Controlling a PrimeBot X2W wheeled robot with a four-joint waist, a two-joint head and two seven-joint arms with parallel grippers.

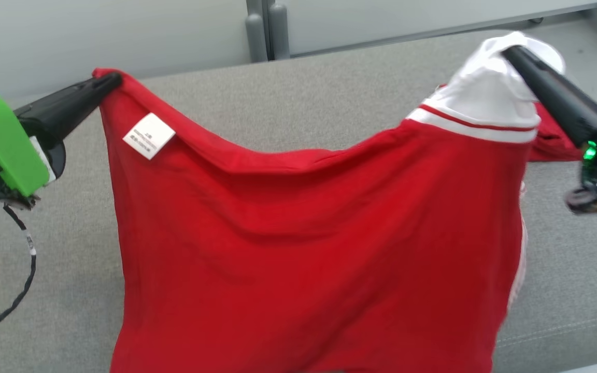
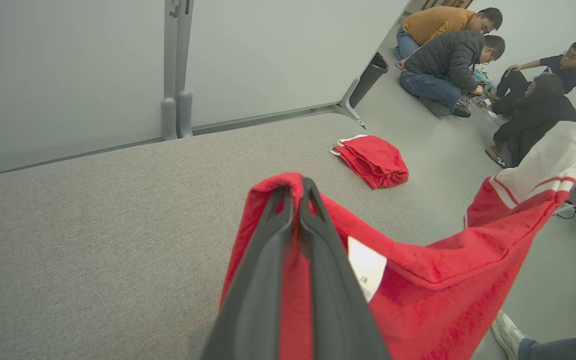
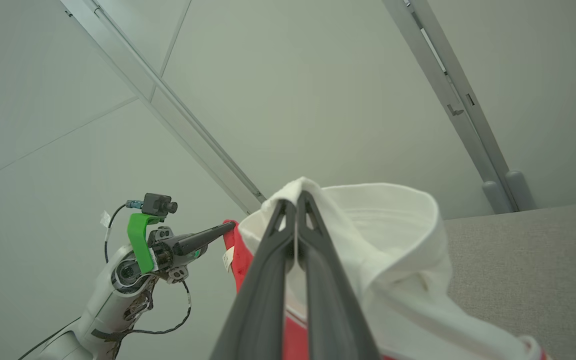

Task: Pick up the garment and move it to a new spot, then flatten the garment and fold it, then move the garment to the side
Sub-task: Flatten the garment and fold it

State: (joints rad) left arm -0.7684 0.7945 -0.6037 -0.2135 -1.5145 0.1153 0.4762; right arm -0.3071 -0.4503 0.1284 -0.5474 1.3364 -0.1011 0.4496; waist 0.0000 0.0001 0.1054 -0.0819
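The garment [image 1: 303, 243] is a red shirt with a white, red-striped sleeve and a white care label [image 1: 148, 135]. It hangs spread between my two grippers above the grey padded surface [image 1: 288, 103]. My left gripper [image 1: 114, 79] is shut on its red upper-left corner, seen close up in the left wrist view with the left gripper [image 2: 298, 184] pinching red cloth [image 2: 438, 295]. My right gripper [image 1: 508, 50] is shut on the white sleeve at upper right; in the right wrist view the right gripper [image 3: 295, 196] clamps white fabric [image 3: 388, 235]. The garment's lower edge runs out of view.
A second, folded red garment [image 2: 373, 160] lies on the grey surface near its far corner. Several people [image 2: 448, 55] sit on the floor beyond that corner. Grey wall panels [image 1: 122, 31] stand behind the surface. A person's shoe [image 2: 505, 327] shows at the lower right.
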